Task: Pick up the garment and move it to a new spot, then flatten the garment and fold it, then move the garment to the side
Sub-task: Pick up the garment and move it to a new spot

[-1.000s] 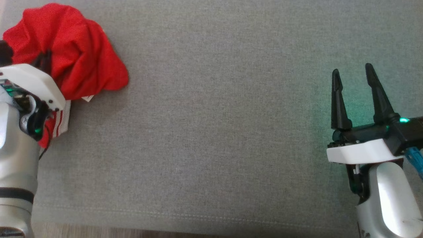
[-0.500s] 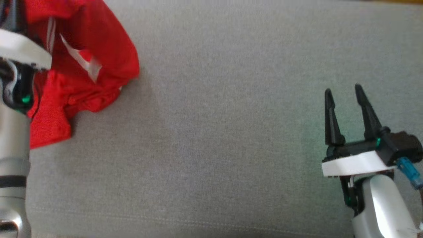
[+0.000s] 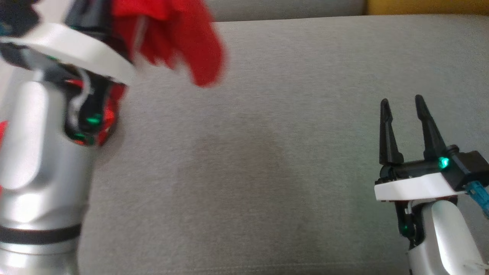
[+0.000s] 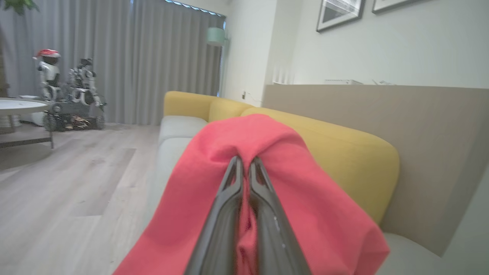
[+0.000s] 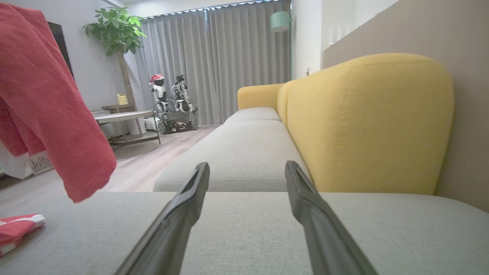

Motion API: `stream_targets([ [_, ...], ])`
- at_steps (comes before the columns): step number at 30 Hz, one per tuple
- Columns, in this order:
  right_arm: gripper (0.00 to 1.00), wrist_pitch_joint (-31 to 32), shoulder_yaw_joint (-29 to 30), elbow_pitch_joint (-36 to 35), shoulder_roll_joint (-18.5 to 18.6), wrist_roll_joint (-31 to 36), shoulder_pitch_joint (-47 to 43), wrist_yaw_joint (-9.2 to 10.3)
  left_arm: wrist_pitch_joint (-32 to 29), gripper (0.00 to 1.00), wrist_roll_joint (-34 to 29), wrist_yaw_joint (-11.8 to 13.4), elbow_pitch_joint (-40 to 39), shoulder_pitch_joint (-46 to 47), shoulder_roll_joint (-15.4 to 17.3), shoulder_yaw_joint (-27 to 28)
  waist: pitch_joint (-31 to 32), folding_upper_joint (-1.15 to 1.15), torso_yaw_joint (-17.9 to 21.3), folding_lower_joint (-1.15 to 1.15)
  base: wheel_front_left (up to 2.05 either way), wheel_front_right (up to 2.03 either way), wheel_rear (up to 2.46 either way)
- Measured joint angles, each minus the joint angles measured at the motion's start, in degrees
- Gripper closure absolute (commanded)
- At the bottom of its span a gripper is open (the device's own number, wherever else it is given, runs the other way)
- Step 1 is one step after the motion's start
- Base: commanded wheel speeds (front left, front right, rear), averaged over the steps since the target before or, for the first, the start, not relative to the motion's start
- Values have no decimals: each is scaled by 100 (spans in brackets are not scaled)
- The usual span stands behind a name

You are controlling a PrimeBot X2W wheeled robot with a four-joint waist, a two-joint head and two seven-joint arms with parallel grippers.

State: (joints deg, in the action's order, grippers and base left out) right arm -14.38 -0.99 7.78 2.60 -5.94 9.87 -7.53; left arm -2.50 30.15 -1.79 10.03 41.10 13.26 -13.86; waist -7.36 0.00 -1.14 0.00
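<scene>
Currently: red garment (image 4: pixel 305 198) up in the left gripper (image 4: pixel 246 159), right gripper (image 3: pixel 401 100) wide and empty

Left gripper: fingers pinched nearly together on a fold of the red garment. Cloth bunches over both fingertips and drapes down either side of them; it's blurred in the head view.

Right gripper: fingers spread wide, nothing between them, low over the grey sofa seat (image 3: pixel 267 160), no cloth touching. The garment is well to its left and higher than its fingertips. From the right wrist camera, the hanging lower edge ends clear of the seat. Below that edge, far to the right gripper's left, a red piece with a white stripe (image 5: pixel 19 225) lies on the seat. Cannot tell if it's joined to the lifted cloth.

Straight ahead of the right fingers the seat runs on into a second grey cushion (image 5: pixel 237 152). To their right, the yellow backrest (image 5: pixel 366 122) stands along the seat. Beyond the left fingertips is the same backrest, then a taupe wall panel (image 4: pixel 382 110) behind it.

Further out past both grippers: pale wood floor (image 4: pixel 57 183), a low table (image 5: pixel 122 115), small robot figures (image 5: pixel 168 95), a potted plant (image 5: pixel 114 30), grey curtains (image 5: pixel 229 57), a teal lamp shade (image 5: pixel 280 21), framed pictures (image 4: pixel 340 13) on the wall.
</scene>
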Motion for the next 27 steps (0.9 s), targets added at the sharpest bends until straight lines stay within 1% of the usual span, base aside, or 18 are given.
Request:
stream_targets([
  [4,0,0,-1,-122,-1,-71,21,0,-157,100,-123,144,-142,-137,-167,-311,-20,0,346,0,0,0,0],
  [8,0,0,19,-224,-1,-149,82,0,-200,100,-318,235,44,-270,-315,-625,-92,0,725,0,0,0,0],
  [14,0,-1,-2,-404,0,-312,277,0,55,100,-778,411,801,-296,-511,-1010,-278,0,1296,0,0,0,0],
  [19,0,-2,22,-491,-1,-420,281,0,379,100,-856,489,1668,-266,-871,-1263,-498,0,1698,0,0,0,0],
  [21,0,-8,141,-493,-3,-435,287,0,502,100,-856,488,2056,-191,-988,-1415,-570,0,1832,0,0,0,0],
  [23,0,-8,330,-491,-5,-610,339,0,599,100,-793,479,2347,-113,-1042,-1578,-618,0,1949,0,0,0,0],
  [24,0,-8,458,-492,-3,-735,381,0,638,84,-744,458,2446,-66,-1054,-1704,-635,0,1994,0,0,0,0],
  [25,0,-9,546,-493,-2,-781,409,0,692,15,-680,422,2515,-39,-1068,-1784,-645,0,2024,0,0,0,0],
  [26,0,-9,599,-487,-1,-772,425,0,755,0,-591,423,2563,-18,-1084,-1881,-644,0,2037,0,0,0,0],
  [27,0,-8,626,-471,-1,-755,432,0,815,0,-445,424,2571,-9,-1094,-1963,-628,0,2037,0,0,0,0],
])
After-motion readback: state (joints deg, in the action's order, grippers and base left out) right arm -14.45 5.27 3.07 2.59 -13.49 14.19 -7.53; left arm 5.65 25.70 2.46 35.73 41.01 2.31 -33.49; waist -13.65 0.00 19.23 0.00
